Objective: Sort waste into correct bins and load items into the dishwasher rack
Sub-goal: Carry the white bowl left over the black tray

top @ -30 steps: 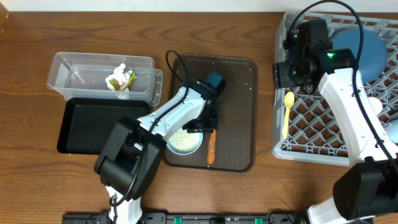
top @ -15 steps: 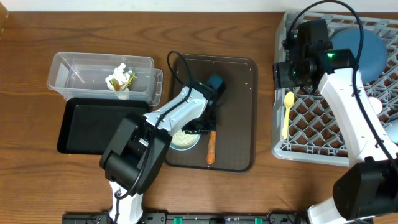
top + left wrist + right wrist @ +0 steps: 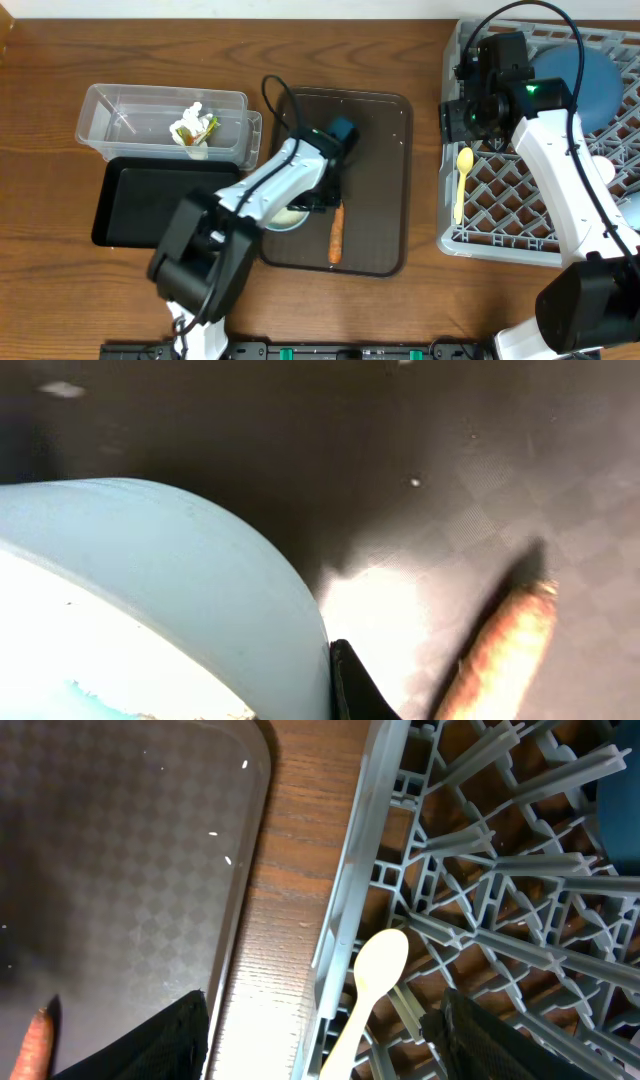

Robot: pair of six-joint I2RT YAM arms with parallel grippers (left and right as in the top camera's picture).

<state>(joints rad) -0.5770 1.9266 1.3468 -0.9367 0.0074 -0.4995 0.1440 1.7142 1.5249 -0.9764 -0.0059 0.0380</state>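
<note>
The light-blue cup (image 3: 200, 580), with white rice (image 3: 90, 660) heaped inside, sat near the front left of the dark brown serving tray (image 3: 385, 130). The left gripper (image 3: 318, 205) was closed on the cup's rim. 1 dark finger (image 3: 348, 680) showed against the outside of the wall, and the other was hidden. The carrot (image 3: 336, 235) lay on the tray just to the right of the cup, apart from it, with a few loose grains (image 3: 415, 482) scattered on the tray floor beyond. To the left of the tray stood the clear tub (image 3: 110, 110), holding crumpled tissues (image 3: 186, 126) and the snack wrapper (image 3: 208, 125). The black tray (image 3: 140, 205) lay in front of the tub, touching it. Across a strip of bare table (image 3: 200, 50) to the right sat the dishwasher rack (image 3: 500, 220). The dark blue bowl (image 3: 595, 85) was at its back and the pale yellow spoon (image 3: 378, 968) lay by its left edge. The right gripper (image 3: 322, 1038) hung above that edge with its 2 fingers (image 3: 150, 1040) spread wide, holding nothing and just behind the spoon.
</note>
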